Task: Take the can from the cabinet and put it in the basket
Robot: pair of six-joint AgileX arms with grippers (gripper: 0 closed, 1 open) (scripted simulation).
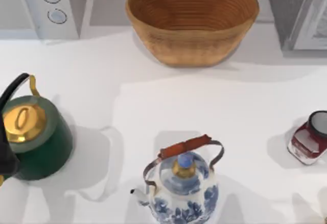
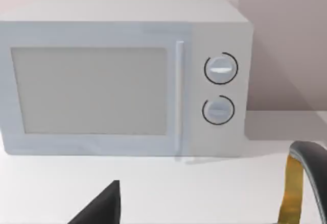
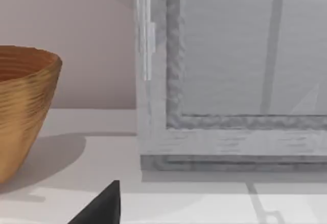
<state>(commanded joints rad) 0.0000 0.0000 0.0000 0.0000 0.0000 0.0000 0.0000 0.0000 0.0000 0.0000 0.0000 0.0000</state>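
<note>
We see no can on the table, so we judge it sits shut inside the cabinet (image 1: 299, 15), which stands at the table's far right corner with its white-framed pale door (image 3: 230, 66) closed across the front. That door has to come open before anything can be lifted out. Just to the left of the cabinet, the basket (image 1: 192, 20) waits at the back centre, its wide mouth up, placed for a short carry. Our right arm faces the cabinet door and our left faces the microwave (image 2: 122, 76) at the far left; we cannot tell whether either hand is released or clenched (a dark tip is all each wrist view gives). Nearer us stand a green kettle (image 1: 36, 137), a blue-and-white teapot (image 1: 181, 188) and a red jar (image 1: 309, 142), well clear of the cabinet-to-basket path
</note>
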